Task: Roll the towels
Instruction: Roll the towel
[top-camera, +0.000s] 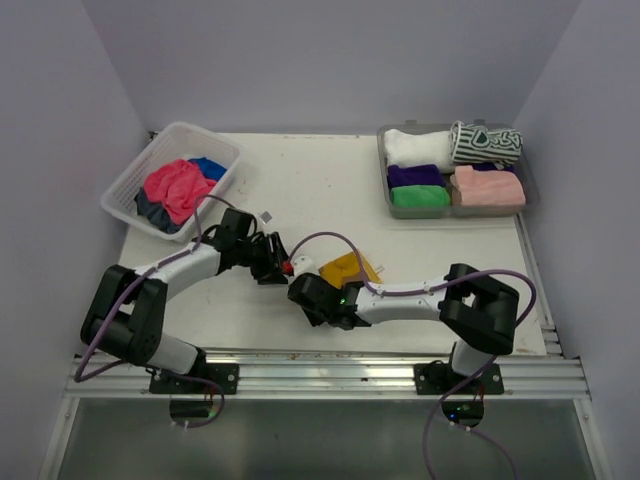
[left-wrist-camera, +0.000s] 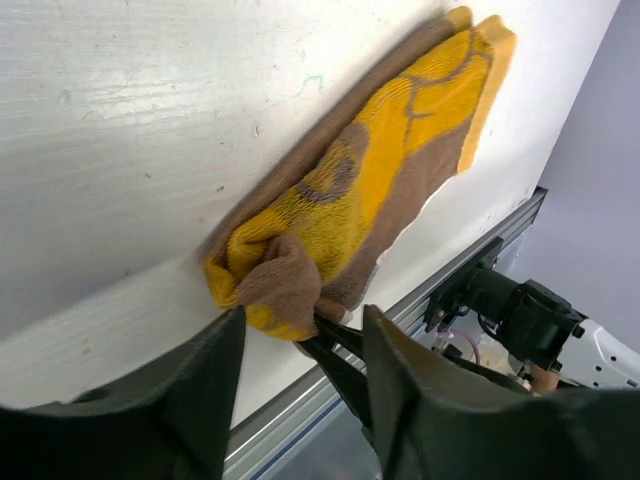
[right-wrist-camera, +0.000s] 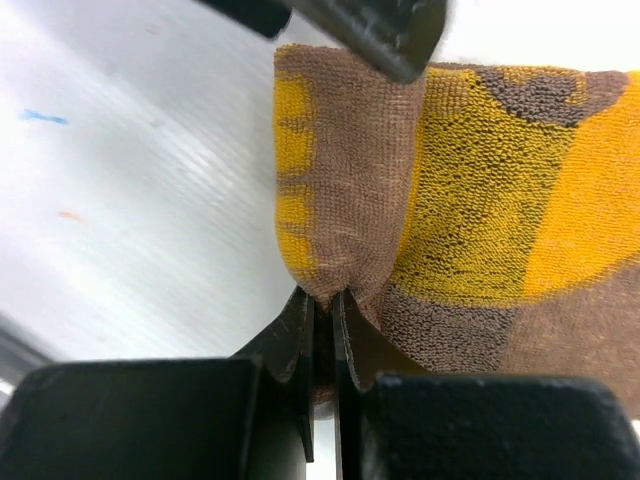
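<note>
Two arms meet near the front middle of your white table (top-camera: 330, 190). At its far left the lattice basket (top-camera: 128, 192) holds loose towels (top-camera: 175, 188), pink, blue and dark. At far right the grey tray (top-camera: 531, 196) holds rolled towels (top-camera: 488, 188). The yellow-and-brown towel (top-camera: 348, 268) lies on the table between the arms, one end bunched. Your right gripper (right-wrist-camera: 325, 300) is pinched tight on that folded end. Your left gripper (left-wrist-camera: 305, 318) has its jaws spread, the bunched corner just ahead of them.
</note>
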